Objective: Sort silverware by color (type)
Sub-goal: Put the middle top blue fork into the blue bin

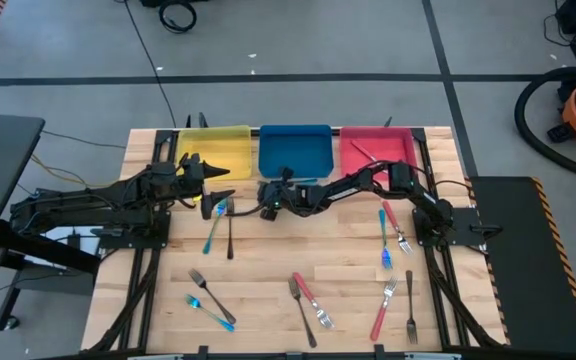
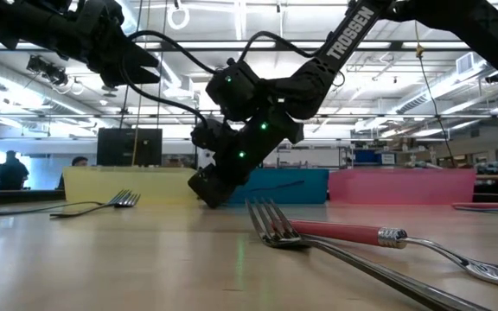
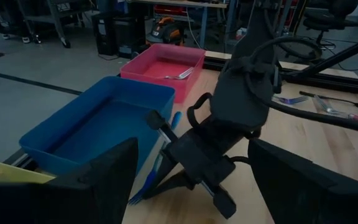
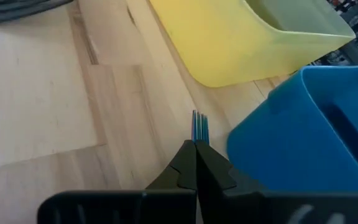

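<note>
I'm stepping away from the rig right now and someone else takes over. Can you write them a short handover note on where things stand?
Right gripper: shut on a blue fork, low at the table just in front of the blue bin.
Left gripper: open, holding nothing, hovering in front of the yellow bin.
Done: one fork lies in the pink bin. The blue and yellow bins look empty.
Left: drop the held fork into the blue bin, then sort the rest, among them a blue-handled fork near the left arm and a red-handled fork at the table's front.
</note>
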Motion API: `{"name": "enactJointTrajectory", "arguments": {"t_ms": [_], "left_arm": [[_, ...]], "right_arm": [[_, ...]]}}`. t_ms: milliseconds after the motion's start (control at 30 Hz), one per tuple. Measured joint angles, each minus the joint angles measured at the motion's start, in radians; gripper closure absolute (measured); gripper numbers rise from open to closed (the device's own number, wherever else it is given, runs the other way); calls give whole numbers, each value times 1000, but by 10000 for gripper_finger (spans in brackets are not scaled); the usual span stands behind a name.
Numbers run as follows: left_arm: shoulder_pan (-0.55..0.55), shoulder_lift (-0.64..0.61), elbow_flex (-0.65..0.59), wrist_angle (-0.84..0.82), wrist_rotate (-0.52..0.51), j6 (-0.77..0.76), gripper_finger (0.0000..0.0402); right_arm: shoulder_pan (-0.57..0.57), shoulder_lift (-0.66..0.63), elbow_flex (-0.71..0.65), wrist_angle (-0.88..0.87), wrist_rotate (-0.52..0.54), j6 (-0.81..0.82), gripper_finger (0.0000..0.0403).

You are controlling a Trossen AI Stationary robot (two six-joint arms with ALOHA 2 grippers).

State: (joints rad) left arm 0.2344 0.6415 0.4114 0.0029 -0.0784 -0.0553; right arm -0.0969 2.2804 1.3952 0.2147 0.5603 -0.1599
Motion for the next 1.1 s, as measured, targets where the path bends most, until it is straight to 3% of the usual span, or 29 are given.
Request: {"name": "enactJointTrajectory", "arguments": {"t_ms": [667,1100], "left_arm": [[0,0,0,0,0,17,95],[0,0,0,0,0,17,95]], "right_arm": [[6,-44,-2,-79,-10,41,401],[-36,-45,-2,-135,-13,54,372]]}}
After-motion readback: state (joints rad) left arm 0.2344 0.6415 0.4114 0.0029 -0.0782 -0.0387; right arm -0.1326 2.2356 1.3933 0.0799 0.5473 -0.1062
